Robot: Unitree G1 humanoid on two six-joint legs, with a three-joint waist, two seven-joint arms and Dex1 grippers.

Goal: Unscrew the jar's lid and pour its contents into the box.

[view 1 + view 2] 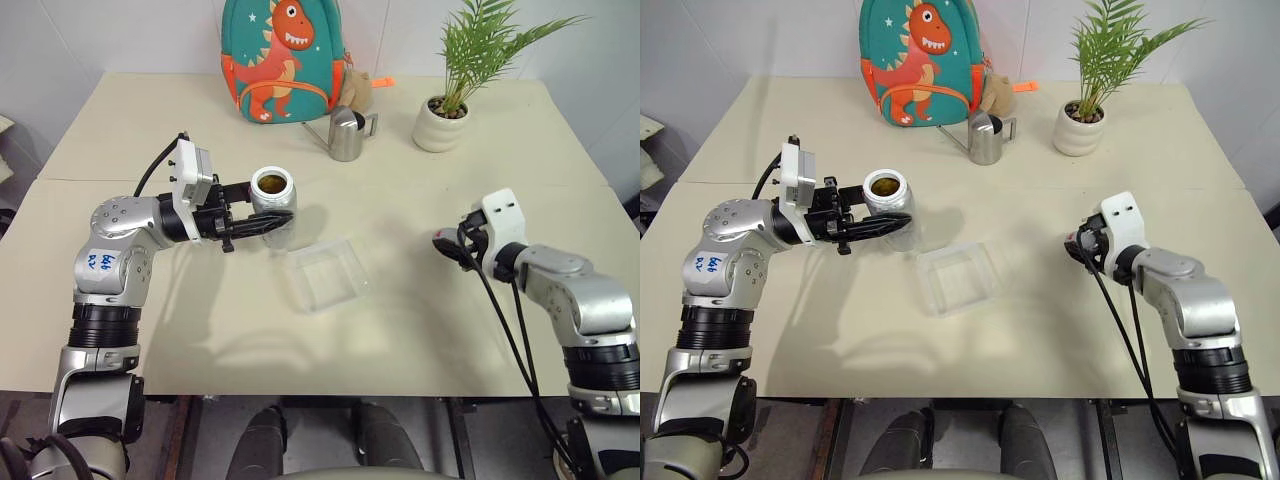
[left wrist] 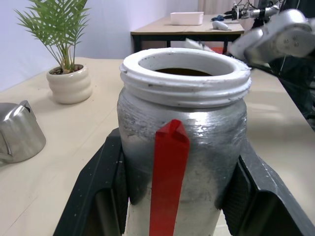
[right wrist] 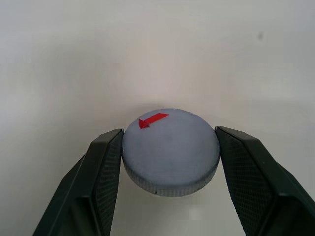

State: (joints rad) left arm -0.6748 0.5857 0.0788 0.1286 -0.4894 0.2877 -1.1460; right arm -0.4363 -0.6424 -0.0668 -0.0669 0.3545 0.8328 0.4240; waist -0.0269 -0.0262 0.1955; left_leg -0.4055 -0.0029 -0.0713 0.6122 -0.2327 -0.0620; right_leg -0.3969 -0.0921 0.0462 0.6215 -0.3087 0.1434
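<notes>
My left gripper (image 1: 275, 225) is shut on the jar (image 1: 272, 200) and holds it upright above the table, just left of the box (image 1: 328, 273). The jar's mouth is uncovered, and its brown contents (image 2: 184, 72) show inside the white threaded rim. A red strip runs down its silvery body (image 2: 184, 128). The clear, shallow box lies flat on the table with nothing visible in it. My right gripper (image 3: 170, 132) hangs low over the table's right side, shut on the round grey lid (image 3: 171, 151), whose top bears a small red mark.
A dinosaur backpack (image 1: 285, 60) stands at the table's far edge. A steel pitcher (image 1: 348, 133) is next to it, and a potted plant (image 1: 445, 122) stands at the far right. Cables trail from my right wrist (image 1: 500, 300).
</notes>
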